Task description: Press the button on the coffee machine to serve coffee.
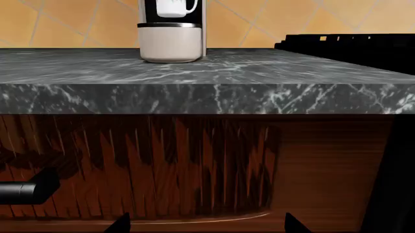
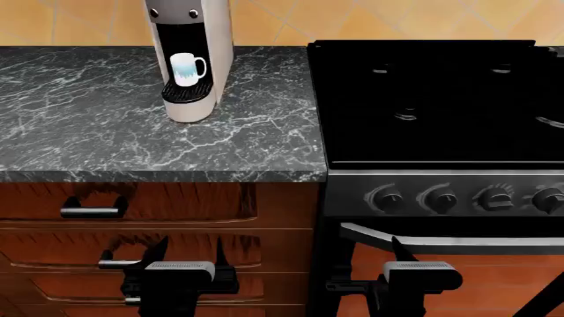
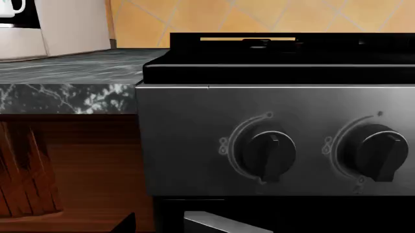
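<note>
The tall narrow grey-and-cream pod coffee machine stands on the dark grey white-veined marble countertop, towards the back near the orange tiled wall and left of the black stove; a white mug with a pale blue band sits in its dark recessed bay on the round black drip grille; two small round dark buttons show on the grey head above the bay; I cannot tell which one serves.

Handling, my judgement: rigid plastic shell, tall on a narrow base, probably light enough to slide or tip backwards on smooth stone; nothing to grasp here, only a push with one fingertip square on a button, force kept low and directed along the machine's axis; the mug is loose and should not be bumped.

Writing: none legible on machine, mug or stove; the marks around the round black stove knobs are too small to read.

Left gripper hangs low in front of the reddish-brown wooden drawers, fingers spread apart, grasping nothing; right gripper likewise low before the oven door with its silver handle; only one of its fingers shows clearly, so I cannot tell its state; both are well apart from the machine.
</note>
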Tool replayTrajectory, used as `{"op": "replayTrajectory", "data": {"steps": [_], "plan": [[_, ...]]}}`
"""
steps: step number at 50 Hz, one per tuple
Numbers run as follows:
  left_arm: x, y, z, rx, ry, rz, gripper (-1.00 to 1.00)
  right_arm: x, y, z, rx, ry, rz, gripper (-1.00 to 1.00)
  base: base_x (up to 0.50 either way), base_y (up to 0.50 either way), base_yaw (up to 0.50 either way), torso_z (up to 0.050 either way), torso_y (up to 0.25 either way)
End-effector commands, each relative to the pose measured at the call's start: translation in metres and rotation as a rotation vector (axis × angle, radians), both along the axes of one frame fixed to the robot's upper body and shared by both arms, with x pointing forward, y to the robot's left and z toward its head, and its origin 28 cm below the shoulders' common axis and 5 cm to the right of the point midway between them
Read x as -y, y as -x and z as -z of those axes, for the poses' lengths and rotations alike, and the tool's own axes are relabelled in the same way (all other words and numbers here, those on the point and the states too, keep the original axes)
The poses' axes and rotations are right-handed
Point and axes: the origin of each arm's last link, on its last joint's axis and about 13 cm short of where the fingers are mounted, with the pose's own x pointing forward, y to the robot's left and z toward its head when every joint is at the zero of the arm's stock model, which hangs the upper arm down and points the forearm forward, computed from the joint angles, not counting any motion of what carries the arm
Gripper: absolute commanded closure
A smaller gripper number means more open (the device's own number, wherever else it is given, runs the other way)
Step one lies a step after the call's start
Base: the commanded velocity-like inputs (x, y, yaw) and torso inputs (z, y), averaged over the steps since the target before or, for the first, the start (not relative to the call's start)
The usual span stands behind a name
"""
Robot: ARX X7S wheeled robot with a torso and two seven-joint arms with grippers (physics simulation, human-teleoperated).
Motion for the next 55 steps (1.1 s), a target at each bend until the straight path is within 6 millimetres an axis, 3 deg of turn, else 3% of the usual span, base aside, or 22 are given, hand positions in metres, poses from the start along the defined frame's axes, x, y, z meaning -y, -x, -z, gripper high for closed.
{"op": "replayTrajectory", "data": {"steps": [1, 24, 55], "plan": [[-0.0011, 0.0006, 0.0001, 0.003, 0.002, 0.003, -1.0, -0.0005, 0.0, 0.0, -0.001, 0.001, -0.001, -1.0, 0.0, 0.0, 0.0, 0.0, 0.0], [-0.003, 0.0017, 0.0004, 0.005, -0.008, 0.0, -1.0, 0.0003, 0.0008, -0.0027, 0.023, 0.036, 0.01, -1.0, 0.0, 0.02, 0.0, 0.0, 0.0], [-0.0027, 0.0035, -0.0002, 0.0, -0.009, 0.006, -1.0, -0.0007, 0.0013, -0.0035, 0.032, 0.045, 0.001, -1.0, 0.02, 0.5, 0.0, 0.0, 0.0]]}}
